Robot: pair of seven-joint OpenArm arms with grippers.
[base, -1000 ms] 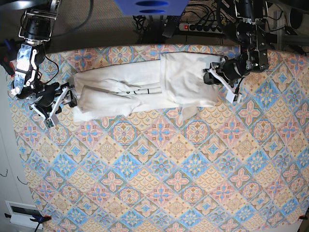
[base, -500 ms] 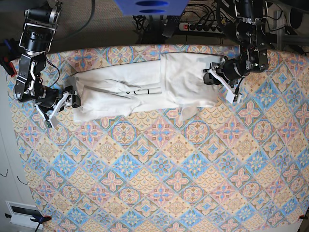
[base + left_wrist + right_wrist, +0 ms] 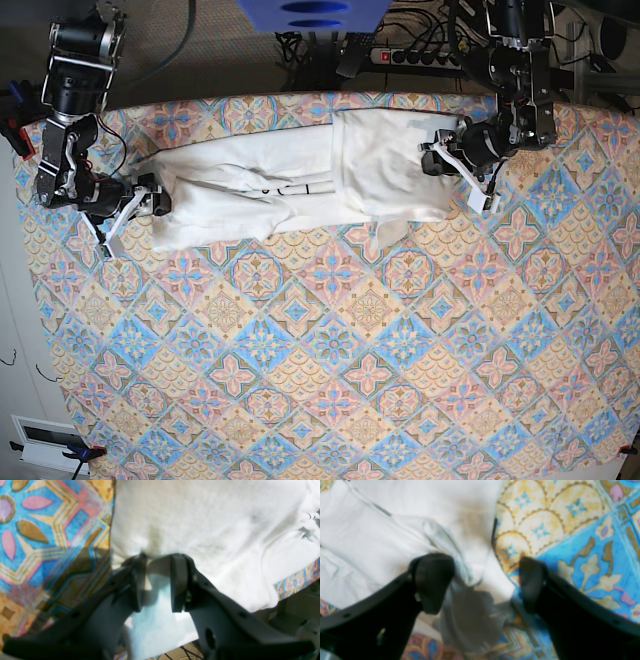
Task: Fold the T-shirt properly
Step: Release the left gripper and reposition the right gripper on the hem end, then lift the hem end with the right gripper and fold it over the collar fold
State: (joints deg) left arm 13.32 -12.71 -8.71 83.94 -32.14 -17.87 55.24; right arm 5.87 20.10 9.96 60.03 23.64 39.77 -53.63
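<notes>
The white T-shirt (image 3: 300, 180) lies in a long, loosely folded strip across the far side of the table, plain side up. At its right end my left gripper (image 3: 457, 172) rests tips-down on the cloth (image 3: 212, 530), just inside the shirt's edge. In the left wrist view this gripper (image 3: 160, 558) has its jaws partly apart, with a strip of cloth showing in the gap. My right gripper (image 3: 135, 210) is at the shirt's left end. It (image 3: 482, 585) stands wide open over a rumpled corner of the shirt (image 3: 370, 542), one finger (image 3: 532, 580) above the tablecloth.
A patterned tablecloth (image 3: 330, 360) covers the whole table. Behind the far edge lie a power strip with cables (image 3: 410, 55) and a blue object (image 3: 310, 15). The table's left edge runs close beside the right arm, and a white device (image 3: 45, 440) sits at the bottom left.
My right gripper has moved down at the shirt's left end, and its jaws have spread wider. The left gripper and the shirt have not moved.
</notes>
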